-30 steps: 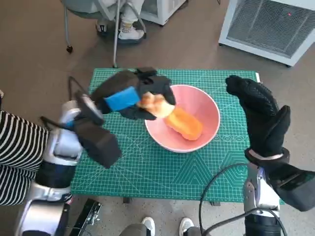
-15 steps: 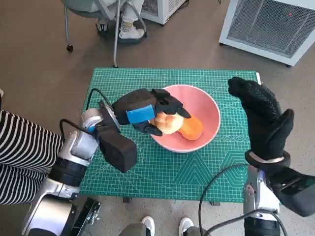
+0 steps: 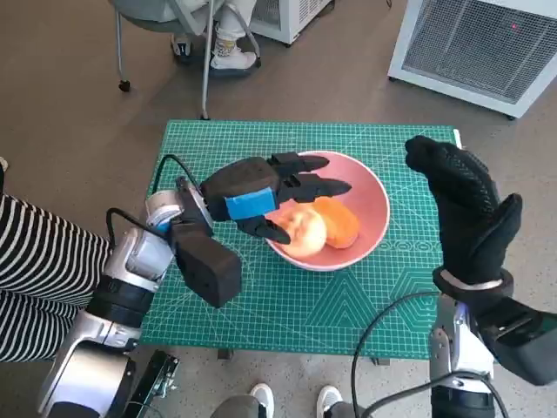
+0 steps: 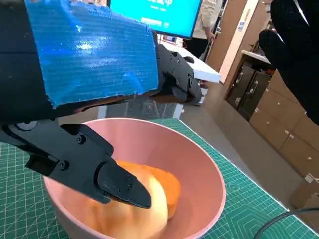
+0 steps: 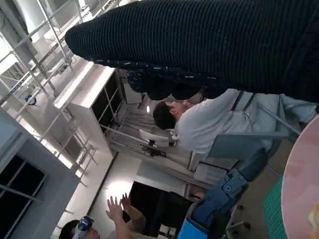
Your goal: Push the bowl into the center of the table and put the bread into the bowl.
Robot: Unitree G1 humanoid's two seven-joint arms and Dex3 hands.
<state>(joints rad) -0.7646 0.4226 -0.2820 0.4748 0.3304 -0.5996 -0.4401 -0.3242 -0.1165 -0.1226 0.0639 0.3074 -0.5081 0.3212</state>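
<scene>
Left hand point(image 3: 261, 196), fingers spread, hovers over the pink bowl point(image 3: 370, 196) at mid-table, where the bread point(image 3: 320, 226) lies; right hand point(image 3: 466, 205) hangs spread beside it. Likely next: lifting clear without nudging the bowl.

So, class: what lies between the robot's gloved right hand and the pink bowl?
In the head view, only bare green cutting mat separates the right hand from the pink bowl.
</scene>
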